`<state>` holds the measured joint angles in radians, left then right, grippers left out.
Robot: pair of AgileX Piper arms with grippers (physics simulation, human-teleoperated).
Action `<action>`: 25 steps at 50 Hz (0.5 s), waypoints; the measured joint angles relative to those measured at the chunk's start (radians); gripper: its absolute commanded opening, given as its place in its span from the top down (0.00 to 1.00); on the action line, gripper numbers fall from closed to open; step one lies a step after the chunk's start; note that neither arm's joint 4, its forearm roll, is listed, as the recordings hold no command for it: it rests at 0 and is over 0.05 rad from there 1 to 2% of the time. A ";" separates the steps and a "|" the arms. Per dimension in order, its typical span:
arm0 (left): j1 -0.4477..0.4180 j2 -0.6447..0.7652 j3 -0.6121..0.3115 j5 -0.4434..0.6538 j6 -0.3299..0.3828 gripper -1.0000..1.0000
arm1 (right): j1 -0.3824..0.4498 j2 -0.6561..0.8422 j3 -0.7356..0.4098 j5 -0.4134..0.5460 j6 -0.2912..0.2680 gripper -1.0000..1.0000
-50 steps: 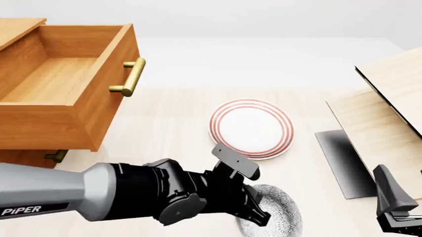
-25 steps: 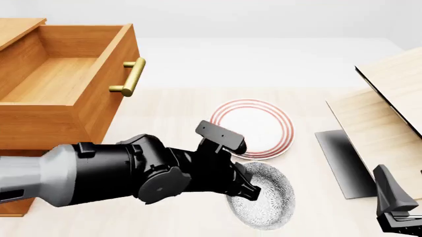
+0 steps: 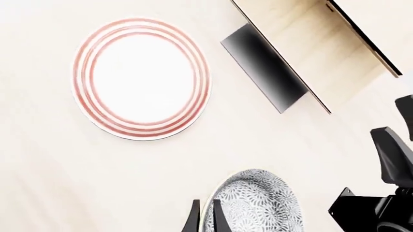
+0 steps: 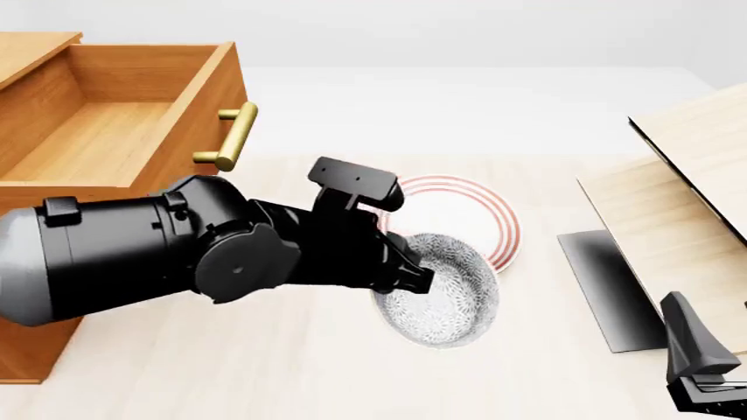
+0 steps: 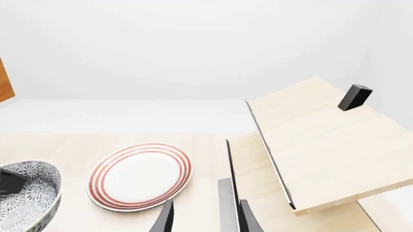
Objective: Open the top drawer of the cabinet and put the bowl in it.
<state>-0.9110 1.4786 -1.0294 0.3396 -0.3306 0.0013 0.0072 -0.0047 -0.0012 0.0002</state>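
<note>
Pale wood surface [image 4: 292, 367] under a plain white backdrop, and here's the count: one cabinet [image 4: 35, 350] at the left with its top drawer [image 4: 105, 140] pulled open, one brass handle [image 4: 231, 136] showing, one red-ringed plate [image 4: 496, 223], one speckled bowl [image 4: 450, 284]. The left pincer [image 4: 408, 271] is clamped on the bowl's rim, fingers [image 3: 216, 220] nearly together, bowl tilted in the air in front of the plate, right of the drawer. Right pincer [image 5: 206, 220] sits low at the near right, fingers slightly apart, holding nothing, beside one light-wood panel structure [image 4: 688, 192]
</note>
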 measured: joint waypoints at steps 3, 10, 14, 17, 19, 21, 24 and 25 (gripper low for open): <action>0.013 -0.012 -0.017 0.022 0.006 1.00 | 0.000 0.000 0.000 0.000 0.000 0.00; 0.042 -0.032 -0.056 0.066 0.019 1.00 | 0.000 0.000 0.000 0.000 0.000 0.00; 0.053 -0.034 -0.080 0.089 0.027 1.00 | 0.000 0.000 0.000 0.000 0.000 0.00; 0.060 -0.033 -0.101 0.108 0.032 1.00 | 0.000 0.000 0.000 0.000 0.000 0.00; 0.066 -0.033 -0.117 0.123 0.035 1.00 | 0.000 0.000 0.000 0.000 0.000 0.00; 0.072 -0.033 -0.134 0.138 0.038 1.00 | 0.000 0.000 0.000 0.000 0.000 0.00; 0.082 -0.033 -0.159 0.161 0.042 1.00 | 0.000 0.000 0.000 0.000 0.000 0.00; 0.085 -0.033 -0.167 0.168 0.044 1.00 | 0.000 0.000 0.000 0.000 0.000 0.00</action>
<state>-0.8257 1.4454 -1.1965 0.5077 -0.2869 0.0014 0.0073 -0.0046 -0.0012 0.0003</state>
